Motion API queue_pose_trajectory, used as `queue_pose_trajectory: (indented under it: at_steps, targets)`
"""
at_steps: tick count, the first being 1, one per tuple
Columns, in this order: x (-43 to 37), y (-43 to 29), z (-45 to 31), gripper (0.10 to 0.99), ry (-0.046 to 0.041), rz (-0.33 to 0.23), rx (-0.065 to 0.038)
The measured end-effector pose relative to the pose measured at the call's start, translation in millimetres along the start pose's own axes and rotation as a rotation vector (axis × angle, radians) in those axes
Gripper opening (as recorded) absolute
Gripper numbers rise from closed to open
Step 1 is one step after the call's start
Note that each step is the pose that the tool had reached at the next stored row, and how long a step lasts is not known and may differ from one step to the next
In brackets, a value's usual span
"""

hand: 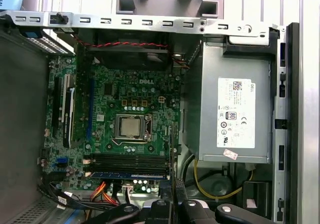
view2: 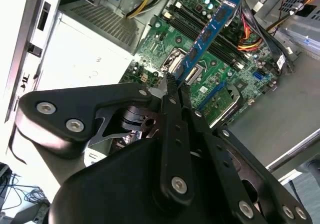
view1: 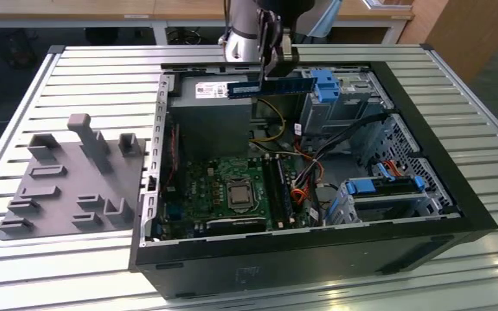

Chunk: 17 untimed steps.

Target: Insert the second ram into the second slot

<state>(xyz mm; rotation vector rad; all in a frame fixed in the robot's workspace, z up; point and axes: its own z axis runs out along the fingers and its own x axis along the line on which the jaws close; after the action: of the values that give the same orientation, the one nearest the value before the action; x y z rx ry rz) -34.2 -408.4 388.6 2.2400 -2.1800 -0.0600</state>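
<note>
Ribbed, silvery metal with a dull sheen on the table (view1: 59,78). Matt grey plastic on the fixture block (view1: 67,181). Matt black finish over the computer case (view1: 318,265). Bare grey sheet metal on the power supply (hand: 207,109), with a white paper label (hand: 236,113). Glossy green lacquer on the motherboard (hand: 130,99). Smooth blue circuit board, black chips, for the second ram (view2: 209,37). Matt black metal with bright screw heads on the hand (view2: 172,82). Shiny blue plastic on the drive brackets (view1: 325,81).
</note>
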Motion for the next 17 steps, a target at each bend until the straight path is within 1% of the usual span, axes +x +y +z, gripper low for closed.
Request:
queue_pose_trajectory:
  at_steps: [5, 17]
  targets:
    - [5.6, 0.1, -0.1, 0.137, 0.0004, 0.0, 0.0]
    - [11.4, 0.3, -0.2, 0.137, 0.0006, 0.0, 0.0]
